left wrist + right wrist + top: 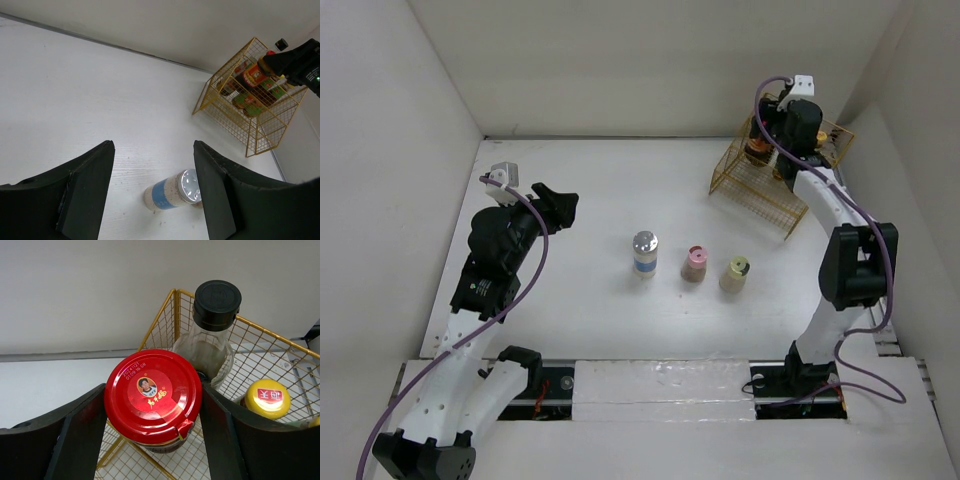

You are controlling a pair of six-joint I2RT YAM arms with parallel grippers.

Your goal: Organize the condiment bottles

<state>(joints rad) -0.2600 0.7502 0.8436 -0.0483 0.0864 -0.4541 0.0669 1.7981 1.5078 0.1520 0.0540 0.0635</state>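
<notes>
At the desk's [580,200] far right corner, the yellow wire basket [755,185] held a black-capped bottle [216,305], a yellow-capped bottle [268,398] and the red-capped jar [152,390] clamped in the right gripper [152,397], while the silver-capped bottle [645,253], pink-capped bottle [695,264] and cream-capped bottle [734,274] stood in a row mid-desk before the empty, wide-open left gripper [152,145].

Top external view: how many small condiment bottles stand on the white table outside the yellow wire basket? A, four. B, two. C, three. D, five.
C: a silver-capped bottle with a blue label, a pink-capped bottle and a pale-capped bottle stand in a row on the white table; the others sit in the yellow wire basket.
</notes>
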